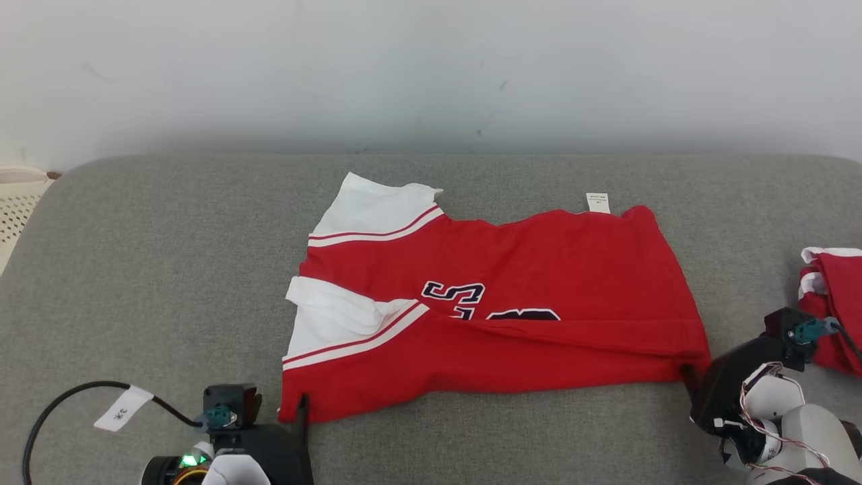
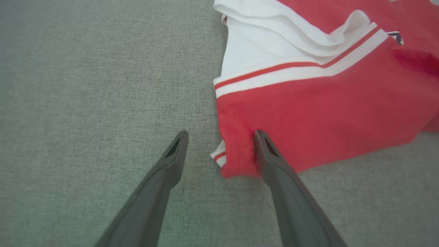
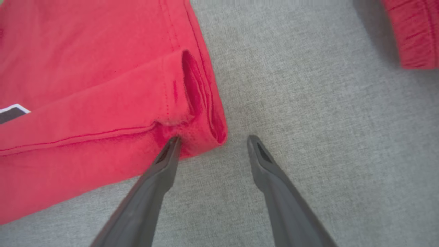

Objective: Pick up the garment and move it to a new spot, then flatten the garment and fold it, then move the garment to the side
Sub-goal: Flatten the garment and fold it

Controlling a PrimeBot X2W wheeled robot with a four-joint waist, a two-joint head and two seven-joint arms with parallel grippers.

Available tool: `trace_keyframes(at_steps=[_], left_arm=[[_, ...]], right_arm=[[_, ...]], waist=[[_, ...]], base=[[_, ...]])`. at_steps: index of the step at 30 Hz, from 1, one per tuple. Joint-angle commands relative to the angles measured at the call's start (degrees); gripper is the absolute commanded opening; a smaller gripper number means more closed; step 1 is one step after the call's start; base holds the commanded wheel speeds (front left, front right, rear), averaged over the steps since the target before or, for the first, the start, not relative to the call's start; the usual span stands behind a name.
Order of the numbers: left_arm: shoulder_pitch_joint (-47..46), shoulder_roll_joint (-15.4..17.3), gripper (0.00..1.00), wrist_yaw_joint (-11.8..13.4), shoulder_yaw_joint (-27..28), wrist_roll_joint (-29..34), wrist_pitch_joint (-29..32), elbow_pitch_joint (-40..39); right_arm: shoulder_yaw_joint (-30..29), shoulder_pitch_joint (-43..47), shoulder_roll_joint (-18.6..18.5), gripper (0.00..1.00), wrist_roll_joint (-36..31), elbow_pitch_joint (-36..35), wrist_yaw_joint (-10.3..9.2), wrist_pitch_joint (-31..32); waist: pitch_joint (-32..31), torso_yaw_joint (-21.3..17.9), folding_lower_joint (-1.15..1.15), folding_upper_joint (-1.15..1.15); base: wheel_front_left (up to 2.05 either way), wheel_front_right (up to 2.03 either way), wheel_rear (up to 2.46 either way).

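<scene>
The garment (image 1: 512,316), a red jersey with white sleeves and dark lettering, lies across the middle of the grey cushion (image 1: 168,269). It is doubled over lengthwise, sleeves to the left and hem to the right. My left gripper (image 1: 297,412) stands open at its near left corner. In the left wrist view that gripper (image 2: 221,137) straddles the red corner of the garment (image 2: 308,120), with one fingertip (image 2: 262,140) against the cloth. My right gripper (image 1: 690,380) is open at the near right corner. In the right wrist view it (image 3: 213,140) has the folded hem of the garment (image 3: 103,103) between its fingers.
Another folded red and white garment (image 1: 835,303) lies at the cushion's right edge, close to my right arm, and its red edge (image 3: 415,34) is at the right wrist view's upper right. A cream perforated basket (image 1: 17,202) sits far left. A cable with a white tag (image 1: 121,409) loops by my left arm.
</scene>
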Motion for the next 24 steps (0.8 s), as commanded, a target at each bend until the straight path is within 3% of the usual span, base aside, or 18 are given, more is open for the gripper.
trace_keyframes(at_steps=[1,13,14,15,16,17,18,19,24], left_arm=[[-1.13,-0.33,1.00,-0.36,-0.10,-0.23,-0.29,0.78],[-2.26,-1.47,1.00,-1.47,-1.21,0.02,-0.82,3.93],[-2.60,-1.59,0.96,-2.04,-1.72,0.10,-0.46,4.84],[-2.88,-1.67,0.50,-2.36,-2.04,0.32,-0.37,5.26],[-2.88,-1.67,0.50,-2.36,-2.04,0.32,-0.37,5.26],[-3.14,-1.84,0.28,-2.61,-2.26,0.39,-0.37,5.69],[-3.32,-1.99,0.00,-2.85,-2.47,0.41,-0.38,6.10],[-3.42,-2.11,0.00,-3.14,-2.60,0.39,-0.28,6.56],[-3.85,-2.35,0.00,-4.75,-2.84,-0.45,-0.36,8.68]], right_arm=[[-0.39,-0.98,0.04,1.00,-0.84,0.58,-0.14,-0.57],[-2.75,-3.26,0.03,1.00,-1.63,3.28,-0.14,-0.39],[-3.24,-3.75,0.06,1.00,-1.66,4.41,-0.14,-0.76],[-3.62,-3.98,0.06,0.73,-2.41,4.89,-0.14,-0.95],[-3.62,-3.98,0.06,0.73,-2.41,4.89,-0.14,-0.95],[-3.99,-4.36,0.04,0.35,-2.82,5.43,-0.14,-1.37],[-4.26,-4.79,0.05,0.10,-3.15,6.03,-0.14,-1.67],[-4.29,-5.11,0.07,0.00,-3.15,6.78,-0.14,-1.79],[-4.25,-6.22,0.13,0.00,-0.08,9.66,-0.14,-3.83]], waist=[[0.40,0.46,0.00,0.00],[1.42,0.89,0.00,0.00],[1.71,0.77,0.00,0.00],[1.85,0.75,0.00,0.00],[1.85,0.75,0.00,0.00],[1.99,0.76,0.00,0.00],[2.08,0.78,0.00,0.00],[2.12,0.81,0.00,0.00],[1.55,0.62,0.00,0.00]], base=[[0.00,0.00,0.00],[0.00,0.00,0.00],[0.00,0.00,0.00],[0.00,0.00,0.00],[0.00,0.00,0.00],[0.00,0.00,0.00],[0.00,0.00,0.00],[0.00,0.00,0.00],[0.00,0.00,0.00]])
